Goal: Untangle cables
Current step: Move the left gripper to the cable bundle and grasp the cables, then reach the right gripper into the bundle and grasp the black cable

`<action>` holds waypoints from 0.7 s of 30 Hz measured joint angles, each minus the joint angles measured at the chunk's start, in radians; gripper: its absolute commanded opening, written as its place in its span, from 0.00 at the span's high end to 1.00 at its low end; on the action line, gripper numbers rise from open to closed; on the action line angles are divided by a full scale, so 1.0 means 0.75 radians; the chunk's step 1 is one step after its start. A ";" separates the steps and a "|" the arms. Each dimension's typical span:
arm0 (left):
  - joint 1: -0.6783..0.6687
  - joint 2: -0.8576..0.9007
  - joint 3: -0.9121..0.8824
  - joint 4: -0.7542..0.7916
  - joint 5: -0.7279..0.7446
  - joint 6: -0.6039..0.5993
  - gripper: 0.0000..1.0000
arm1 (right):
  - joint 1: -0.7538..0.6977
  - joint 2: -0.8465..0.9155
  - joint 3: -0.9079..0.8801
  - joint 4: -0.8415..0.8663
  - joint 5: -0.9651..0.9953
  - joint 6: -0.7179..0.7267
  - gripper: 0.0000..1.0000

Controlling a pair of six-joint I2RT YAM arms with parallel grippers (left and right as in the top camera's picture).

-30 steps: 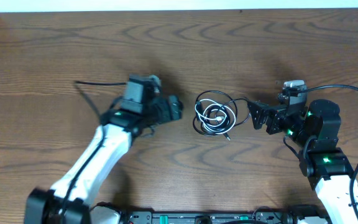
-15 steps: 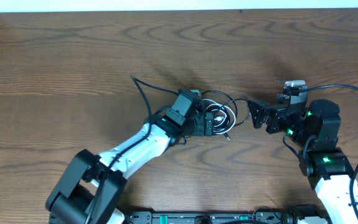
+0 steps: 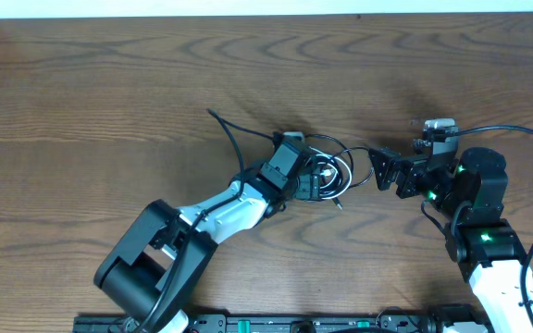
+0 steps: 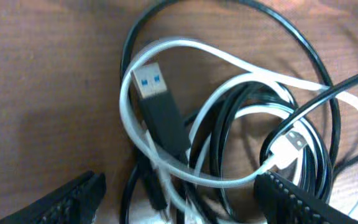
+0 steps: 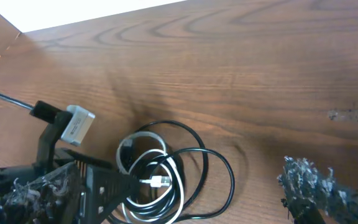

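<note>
Cables [image 4: 166, 118] lie tangled between parted fingers [image 4: 61, 200] of the left tool [image 4: 179, 182]; the right tool [image 3: 380, 170] nearby gapes wide.

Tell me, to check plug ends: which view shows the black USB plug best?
Left wrist: the black USB plug lies close up, blue insert visible. Overhead, the left gripper hides it. Right wrist shows the cables small, plug indistinct.

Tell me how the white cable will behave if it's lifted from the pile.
Likely floppy: the white cable lies in loose curved loops. Probably light, being thin. It would likely drag the black cable along, since their loops interlace.
</note>
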 measured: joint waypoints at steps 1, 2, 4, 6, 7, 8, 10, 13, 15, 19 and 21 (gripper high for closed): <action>0.000 0.004 0.004 0.002 -0.003 -0.001 0.53 | 0.000 0.000 0.000 -0.001 0.000 0.000 0.01; 0.000 0.008 0.005 0.003 -0.005 -0.013 0.62 | 0.000 -0.001 0.000 0.000 0.000 0.000 0.01; 0.000 0.016 0.005 -0.002 0.004 -0.018 0.74 | 0.000 0.000 0.000 0.000 -0.001 0.000 0.01; 0.000 0.020 0.005 -0.010 0.016 -0.031 0.75 | 0.000 0.001 0.000 0.001 0.000 0.000 0.04; 0.000 0.020 0.005 -0.011 0.021 -0.031 0.76 | 0.000 0.002 0.000 0.002 0.000 0.001 0.07; 0.000 0.020 0.005 -0.011 0.025 -0.031 0.76 | 0.000 0.005 0.000 0.003 0.000 0.001 0.09; 0.000 0.019 0.005 -0.012 0.026 -0.031 0.76 | 0.000 0.030 0.000 0.006 -0.001 0.004 0.14; 0.000 -0.006 0.005 -0.044 0.031 -0.028 0.76 | 0.005 0.108 0.001 0.006 -0.013 0.007 0.20; 0.000 -0.054 0.002 -0.080 0.042 -0.027 0.76 | 0.023 0.167 0.001 0.006 -0.031 0.005 0.23; 0.000 -0.229 0.002 -0.090 0.134 -0.024 0.76 | 0.094 0.276 0.001 0.007 -0.045 0.006 0.23; 0.000 -0.266 0.002 -0.090 0.169 -0.023 0.76 | 0.131 0.332 0.001 0.008 -0.049 0.005 0.24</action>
